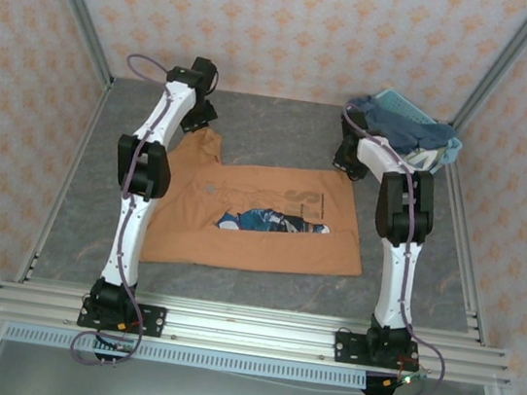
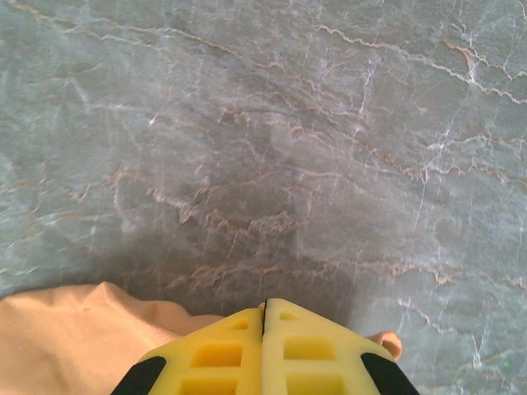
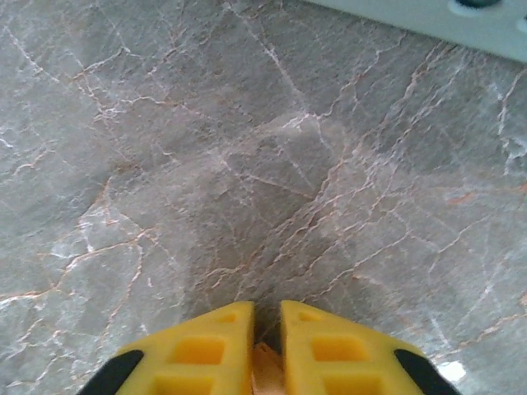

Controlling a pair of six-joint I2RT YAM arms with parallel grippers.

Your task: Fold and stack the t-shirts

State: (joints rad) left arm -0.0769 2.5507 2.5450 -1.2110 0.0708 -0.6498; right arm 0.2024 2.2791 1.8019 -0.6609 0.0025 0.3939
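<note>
Soft, even light falls from above, with no hard glare. On the grey veined marble table (image 2: 329,123) a dim shadow with blurred edges spreads just ahead of the left end effector (image 2: 264,304) and the right end effector (image 3: 265,306). The right wrist view is softer, and the sliver of orange-brown cloth t-shirt (image 3: 263,364) pinched in that end effector is shaded and unfocused.

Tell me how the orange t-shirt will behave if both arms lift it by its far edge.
Probably floppy: the orange t-shirt lies flat and wrinkled, so it should sag between held corners. Likely light, since only a thin cloth sliver shows inside the right tool.
</note>
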